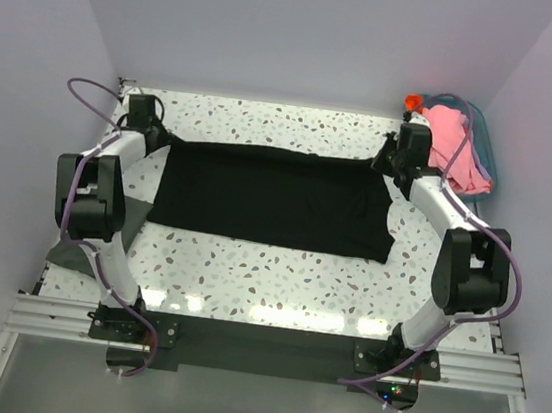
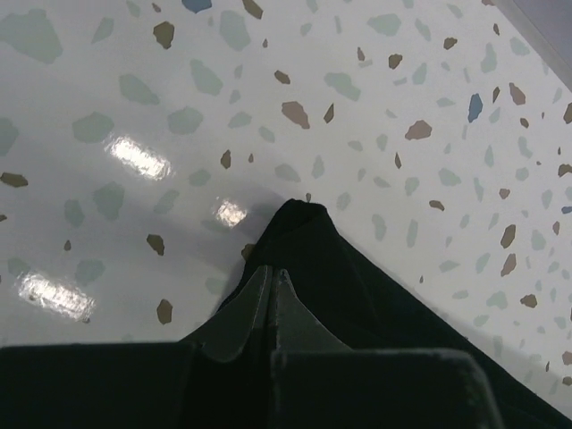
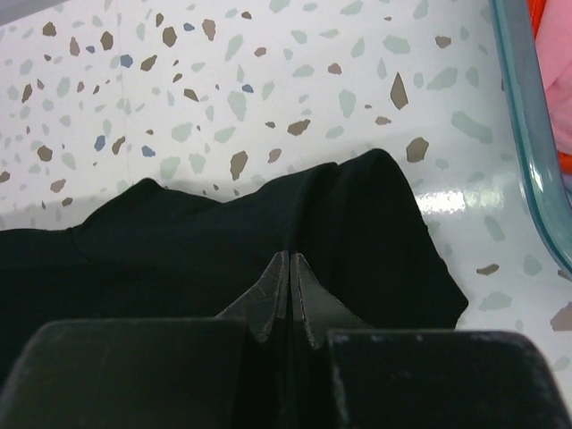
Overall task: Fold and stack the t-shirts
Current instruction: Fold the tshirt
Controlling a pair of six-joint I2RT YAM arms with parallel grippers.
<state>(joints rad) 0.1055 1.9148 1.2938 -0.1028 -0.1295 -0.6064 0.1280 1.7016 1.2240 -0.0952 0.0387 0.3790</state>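
A large black t-shirt [image 1: 272, 198] lies spread as a wide rectangle across the far middle of the table. My left gripper [image 1: 156, 137] is at its far left corner, jaws shut on that corner of black fabric [image 2: 308, 246], which rises to a point just past the fingertips [image 2: 271, 273]. My right gripper [image 1: 390, 162] is at the far right corner, jaws shut on a fold of the same shirt [image 3: 357, 223]. Pink [image 1: 454, 138] and orange-red [image 1: 412, 104] shirts lie in the basket. A dark grey shirt [image 1: 73, 254] lies at the left table edge, partly under my left arm.
The teal plastic basket [image 1: 484, 162] stands in the far right corner, its rim [image 3: 527, 134] close to my right gripper. Walls close in the table on the left, back and right. Speckled tabletop [image 1: 267, 281] shows in front of the black shirt.
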